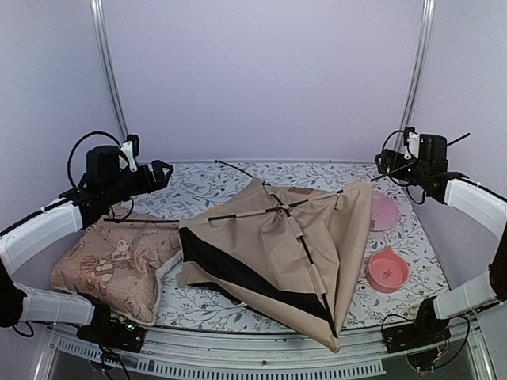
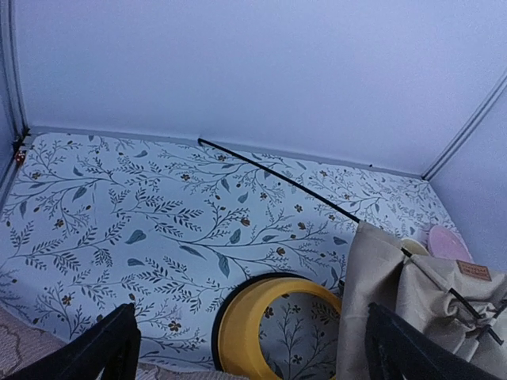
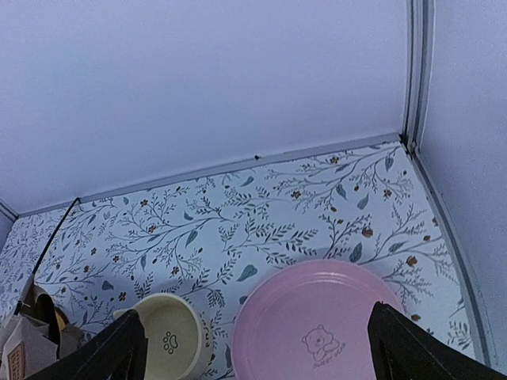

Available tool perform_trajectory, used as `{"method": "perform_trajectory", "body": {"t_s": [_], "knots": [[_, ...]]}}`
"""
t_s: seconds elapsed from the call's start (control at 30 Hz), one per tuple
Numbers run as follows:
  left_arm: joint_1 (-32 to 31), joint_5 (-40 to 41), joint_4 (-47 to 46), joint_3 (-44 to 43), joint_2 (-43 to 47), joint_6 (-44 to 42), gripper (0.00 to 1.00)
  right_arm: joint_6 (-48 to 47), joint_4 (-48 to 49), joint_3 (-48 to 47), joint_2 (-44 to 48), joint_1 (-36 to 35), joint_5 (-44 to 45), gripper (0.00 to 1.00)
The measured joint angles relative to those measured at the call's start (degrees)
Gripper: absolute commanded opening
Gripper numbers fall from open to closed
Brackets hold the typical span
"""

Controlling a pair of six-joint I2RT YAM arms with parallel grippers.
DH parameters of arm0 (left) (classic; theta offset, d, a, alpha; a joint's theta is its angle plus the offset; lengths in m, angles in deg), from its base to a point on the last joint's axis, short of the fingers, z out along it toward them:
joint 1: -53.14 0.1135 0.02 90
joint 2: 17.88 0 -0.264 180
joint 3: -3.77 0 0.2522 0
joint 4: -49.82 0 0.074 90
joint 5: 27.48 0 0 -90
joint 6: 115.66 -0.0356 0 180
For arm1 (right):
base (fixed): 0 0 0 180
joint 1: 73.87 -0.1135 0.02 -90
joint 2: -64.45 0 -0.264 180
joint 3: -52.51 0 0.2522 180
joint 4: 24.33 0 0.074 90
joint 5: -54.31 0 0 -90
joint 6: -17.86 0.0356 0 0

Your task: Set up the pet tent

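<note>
Both arms are held raised over the table (image 1: 198,186), elbows bent and forearms turned inward. The left gripper (image 1: 161,172) is poised above the pinkish cushion (image 1: 111,265) at the left edge. The right gripper (image 1: 386,161) is held above the pink plate (image 1: 383,212) at the right. Both pairs of fingers are spread wide, and nothing is grasped by either.

The pet tent (image 1: 277,237) is seen collapsed in the middle of the table. Its tan fabric is crumpled, dark lining is exposed along its left side, and black poles (image 1: 301,237) are crossed on top. It is touched by neither gripper. A pink bowl (image 1: 387,271) is set just beside its right edge.

From the left wrist, a yellow bowl (image 2: 230,332) is shown just beside the tent fabric; from above it can hardly be made out. From the right wrist, a cream bowl (image 3: 170,336) marked with a paw print is shown just beside the pink plate, and a small bear drawing is revealed on that plate. Neither can be made out in the top view.
</note>
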Motion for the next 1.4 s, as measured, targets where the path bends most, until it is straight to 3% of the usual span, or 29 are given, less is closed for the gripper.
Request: {"method": "perform_trajectory", "body": {"t_s": [0.23, 0.53, 0.83, 0.97, 1.23, 1.4], "knots": [[4.2, -9.6, 8.5, -3.4, -1.8, 3.5, 0.99, 8.7, -15.6, -2.3, 3.1, 1.3, -5.4, 0.99], [13.1, -16.1, 15.9, -16.2, -9.1, 6.0, 0.99, 9.3, -27.3, -6.7, 3.1, 2.3, -0.2, 0.99], [29.9, -20.3, 15.1, -10.8, -13.9, 10.4, 0.99, 7.5, -29.4, -13.6, -2.3, 11.5, -1.4, 0.99], [33.1, -18.6, 15.2, -10.3, -15.6, 10.7, 0.99, 7.3, -29.6, -14.2, -6.1, 15.6, -3.5, 0.99], [32.5, -16.5, 15.9, -17.2, -15.8, 6.5, 0.97, 7.5, -29.5, -20.7, -10.7, 19.3, -5.4, 0.99], [17.4, -15.4, 16.4, -23.5, -15.8, -0.5, 0.95, 7.4, -29.2, -24.7, -12.0, 19.3, -5.3, 0.99]]}}
